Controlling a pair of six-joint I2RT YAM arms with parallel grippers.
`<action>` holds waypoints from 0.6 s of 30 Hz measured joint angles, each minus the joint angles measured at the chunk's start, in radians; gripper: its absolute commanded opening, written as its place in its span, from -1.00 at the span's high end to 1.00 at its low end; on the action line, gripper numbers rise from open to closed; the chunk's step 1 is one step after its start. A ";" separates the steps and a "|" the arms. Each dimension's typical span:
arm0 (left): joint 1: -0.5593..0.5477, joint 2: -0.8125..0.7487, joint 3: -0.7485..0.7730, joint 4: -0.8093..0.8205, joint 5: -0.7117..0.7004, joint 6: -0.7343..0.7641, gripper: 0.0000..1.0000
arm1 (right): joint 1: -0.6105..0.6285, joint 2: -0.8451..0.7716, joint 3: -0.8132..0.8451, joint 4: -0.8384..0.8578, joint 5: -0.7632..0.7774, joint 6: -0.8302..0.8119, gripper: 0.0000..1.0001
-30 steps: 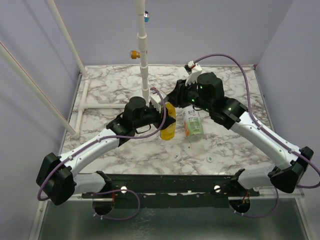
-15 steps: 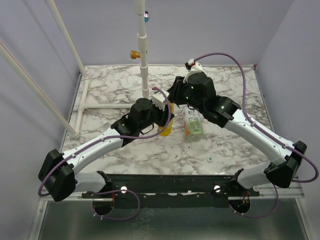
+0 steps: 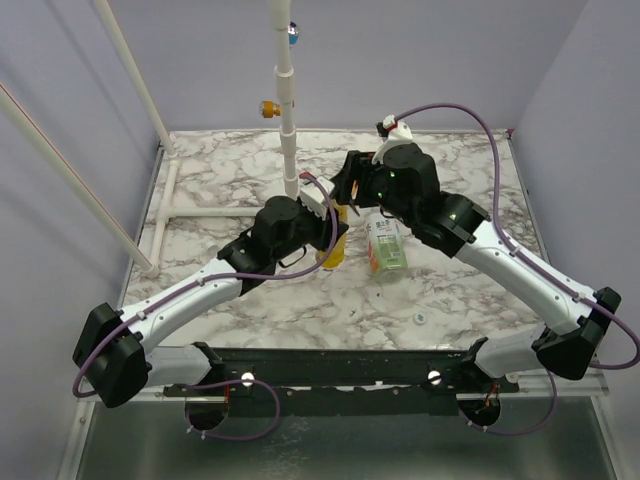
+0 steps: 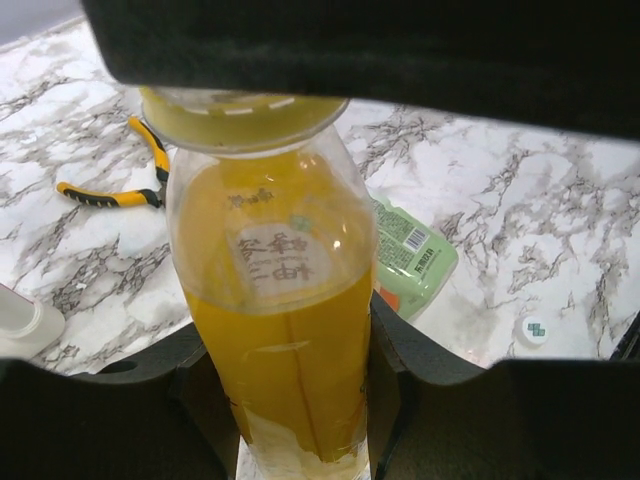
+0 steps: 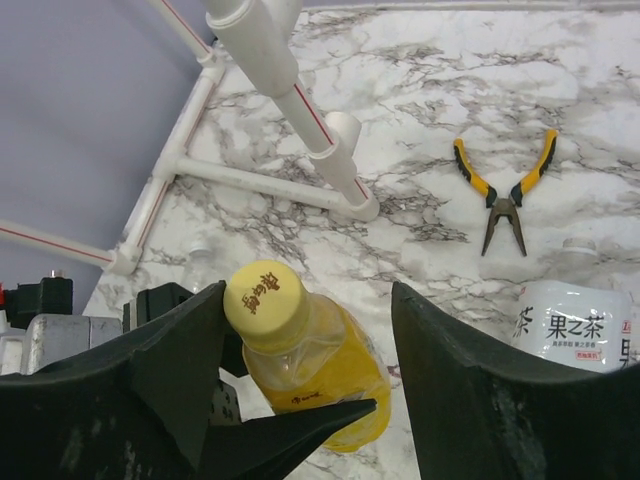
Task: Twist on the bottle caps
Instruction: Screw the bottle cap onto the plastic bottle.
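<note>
Marbled surface (image 3: 450,290) beneath lilac walls, left end effector (image 3: 335,238) pinched the yellow bottle (image 4: 275,330) near mid-surface, yellow cap (image 5: 264,297) sat on its neck, right end effector (image 5: 305,300) spread either side of that cap, green-labelled bottle (image 3: 385,250) lay just beside.

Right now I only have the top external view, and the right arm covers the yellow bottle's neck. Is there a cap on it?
Observer: Yes. The right wrist view shows a yellow cap sitting on the yellow bottle. I cannot tell how tight it is.
Operator: Are the right fingers gripping that cap?
Observer: No. The right fingers stand open, spread wider than the cap and not clamped on it.
Operator: What is holding the bottle up, then?
Observer: The left wrist view shows the left fingers shut on the bottle's lower body, keeping it upright.
</note>
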 measured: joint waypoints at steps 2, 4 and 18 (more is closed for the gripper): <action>0.004 -0.006 -0.005 0.006 0.010 0.000 1.00 | 0.000 -0.006 0.000 0.000 -0.008 -0.009 -0.48; 0.011 -0.011 -0.007 0.013 0.019 0.000 1.00 | 0.001 -0.016 -0.002 -0.001 -0.031 -0.023 -0.50; 0.037 -0.050 -0.021 0.036 0.181 0.000 1.00 | 0.009 -0.117 -0.068 0.012 -0.195 -0.114 -0.61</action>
